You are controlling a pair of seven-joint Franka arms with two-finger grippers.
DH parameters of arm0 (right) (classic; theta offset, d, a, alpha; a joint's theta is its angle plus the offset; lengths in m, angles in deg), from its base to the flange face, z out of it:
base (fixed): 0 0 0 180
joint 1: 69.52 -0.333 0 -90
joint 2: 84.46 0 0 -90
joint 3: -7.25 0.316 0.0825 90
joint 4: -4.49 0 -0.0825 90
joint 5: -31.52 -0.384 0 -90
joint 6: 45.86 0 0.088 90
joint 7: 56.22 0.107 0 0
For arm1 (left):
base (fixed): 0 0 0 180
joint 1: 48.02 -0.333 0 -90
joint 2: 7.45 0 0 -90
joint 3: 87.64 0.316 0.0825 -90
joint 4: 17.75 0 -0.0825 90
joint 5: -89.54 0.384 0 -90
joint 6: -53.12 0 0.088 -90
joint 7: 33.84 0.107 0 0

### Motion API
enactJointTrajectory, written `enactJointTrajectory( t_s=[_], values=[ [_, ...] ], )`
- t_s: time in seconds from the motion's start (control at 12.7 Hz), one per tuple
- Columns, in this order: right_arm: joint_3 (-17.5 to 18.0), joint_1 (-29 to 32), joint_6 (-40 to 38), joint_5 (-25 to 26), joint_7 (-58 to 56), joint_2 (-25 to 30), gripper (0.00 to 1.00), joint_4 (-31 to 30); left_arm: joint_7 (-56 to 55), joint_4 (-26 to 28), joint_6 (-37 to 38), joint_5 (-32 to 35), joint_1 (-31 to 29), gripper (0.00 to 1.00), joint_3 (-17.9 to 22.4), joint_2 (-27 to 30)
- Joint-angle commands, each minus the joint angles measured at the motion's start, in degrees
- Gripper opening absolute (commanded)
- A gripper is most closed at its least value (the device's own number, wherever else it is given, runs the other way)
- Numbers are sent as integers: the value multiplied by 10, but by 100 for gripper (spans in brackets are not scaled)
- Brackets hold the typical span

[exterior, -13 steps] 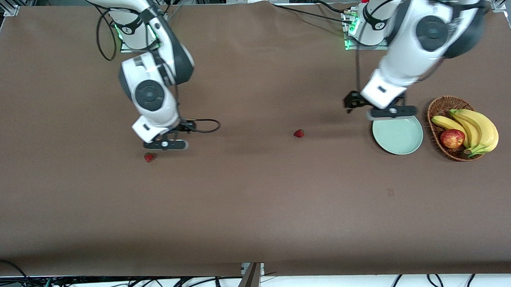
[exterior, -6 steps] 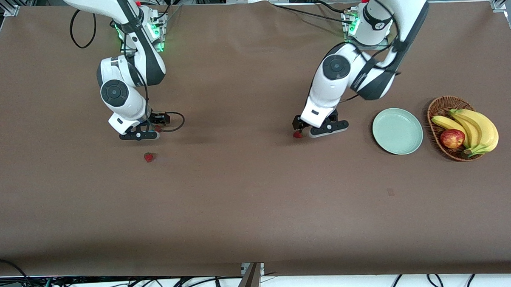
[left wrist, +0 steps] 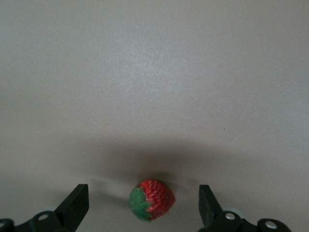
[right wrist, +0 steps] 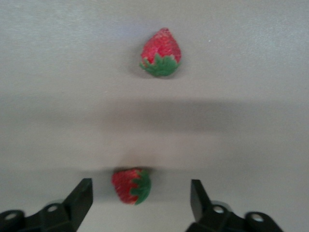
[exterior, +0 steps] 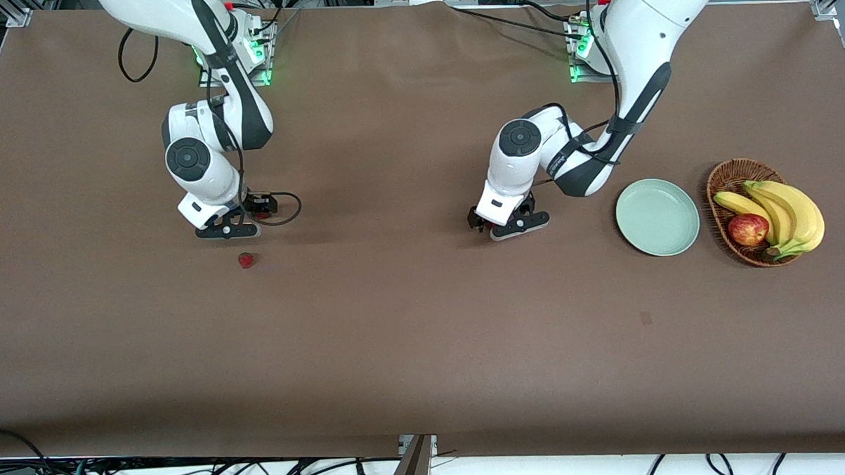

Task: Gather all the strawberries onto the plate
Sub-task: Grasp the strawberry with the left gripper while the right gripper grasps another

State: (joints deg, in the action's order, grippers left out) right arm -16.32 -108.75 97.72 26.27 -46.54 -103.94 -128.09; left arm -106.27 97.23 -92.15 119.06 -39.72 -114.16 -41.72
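Note:
My left gripper (exterior: pixel 508 225) is low at the middle of the table, open, with a strawberry (left wrist: pixel 152 199) lying on the table between its fingers (left wrist: pixel 77 205); that berry is hidden in the front view. My right gripper (exterior: pixel 227 230) is low toward the right arm's end, open, with a second strawberry (right wrist: pixel 131 185) lying between its fingers (right wrist: pixel 82 195). A third strawberry (exterior: pixel 246 260) lies loose just nearer the front camera than the right gripper, and it also shows in the right wrist view (right wrist: pixel 161 58). The mint-green plate (exterior: pixel 657 216) holds nothing.
A brown wicker basket (exterior: pixel 726 178) with bananas (exterior: pixel 787 211) and a red apple (exterior: pixel 747 229) stands beside the plate at the left arm's end. Brown cloth covers the table.
My left arm swung from over the plate to the middle strawberry and came down around it. My right gripper shifted a little toward the right arm's end, off the loose strawberry.

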Motion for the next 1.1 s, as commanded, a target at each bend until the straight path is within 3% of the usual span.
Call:
enactJointTrajectory(
  t_s=[0.0,0.08,0.24,0.32,0.47,0.71,0.87,1.03],
  values=[
    [3,4,13,-43,-40,-6,78,-6,-35,-14,3,21,1,76,-5,-6],
    [3,4,13,-76,-67,-14,75,-5,-45,-14,3,21,2,56,-7,-6],
    [3,4,13,-134,-119,-23,70,-5,-52,-13,5,20,1,30,-8,-6],
    [3,4,13,-138,-125,-23,68,-5,-53,-13,7,20,1,18,-8,-6],
    [4,3,12,-138,-125,-22,58,-5,-52,-15,7,19,1,14,-8,-5],
    [4,3,8,-138,-125,-20,26,-3,-39,-24,38,5,-8,11,-12,19],
    [5,3,2,-138,-125,-14,8,6,54,-31,60,-87,-20,10,-9,56],
    [5,3,-60,-138,-117,-2,8,45,215,-31,122,-216,-30,10,22,114]
  ],
)
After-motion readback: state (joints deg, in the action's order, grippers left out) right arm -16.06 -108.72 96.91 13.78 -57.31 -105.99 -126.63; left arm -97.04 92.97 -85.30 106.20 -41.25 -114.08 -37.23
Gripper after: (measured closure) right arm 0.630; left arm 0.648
